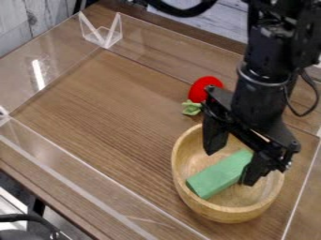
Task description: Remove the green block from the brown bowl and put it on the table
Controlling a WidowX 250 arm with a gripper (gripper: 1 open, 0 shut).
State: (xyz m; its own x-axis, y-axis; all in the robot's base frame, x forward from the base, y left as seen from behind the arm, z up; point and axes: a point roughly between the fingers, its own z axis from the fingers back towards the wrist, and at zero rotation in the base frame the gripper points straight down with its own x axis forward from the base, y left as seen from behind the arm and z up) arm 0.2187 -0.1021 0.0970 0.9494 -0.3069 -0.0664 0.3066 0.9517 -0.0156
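Observation:
A green block (221, 175) lies flat inside the brown wooden bowl (198, 202) at the lower right of the table. My gripper (237, 155) points straight down over the bowl, open wide. One finger (213, 136) stands above the block's far left side and the other finger (266, 166) near its right end. The block lies between and below the fingers, and nothing is gripped. Whether the fingertips touch the block cannot be made out.
A red strawberry-like toy (205, 90) with a green leaf sits just behind the bowl. A clear plastic wall (51, 159) borders the wooden table (100, 103), with a clear stand (100, 30) at the back left corner.

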